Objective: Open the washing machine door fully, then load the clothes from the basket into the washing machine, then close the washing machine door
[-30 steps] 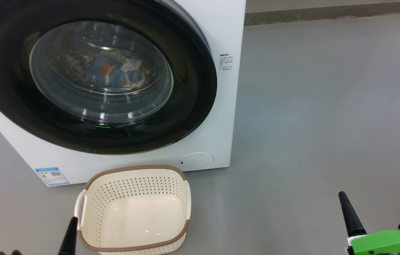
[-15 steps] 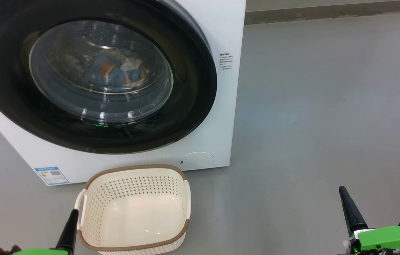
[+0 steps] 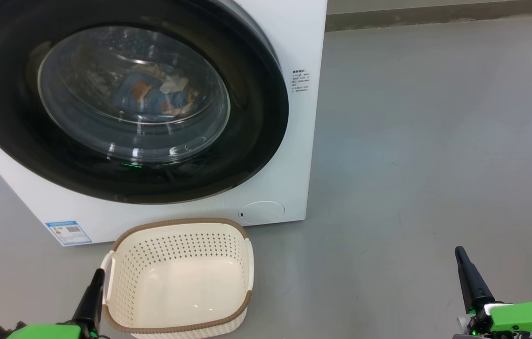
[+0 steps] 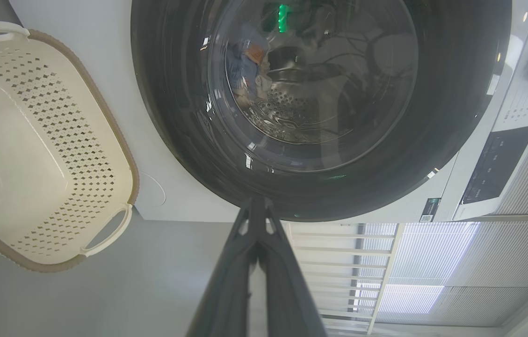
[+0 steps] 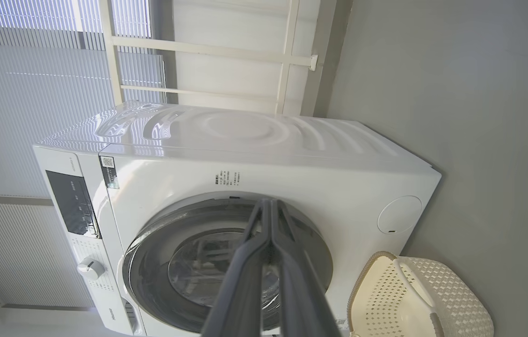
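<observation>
While our left gripper (image 4: 257, 202) and right gripper (image 5: 271, 202) are each shut, we face a glossy round door (image 3: 256, 117), clothes (image 3: 145, 96) behind its bulging glass. The basket (image 3: 181, 221) is perforated plastic.

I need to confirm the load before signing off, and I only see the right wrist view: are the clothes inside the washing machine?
Observer: Yes, the head view shows the blue printed clothes behind the glass of the closed washing machine door.
Operator: Is anything in the basket?
Observer: No, the laundry basket is empty, its bare bottom showing.
Operator: And the left pincer?
Observer: The left pincer is shut, holding nothing, aimed at the door's black rim.
</observation>
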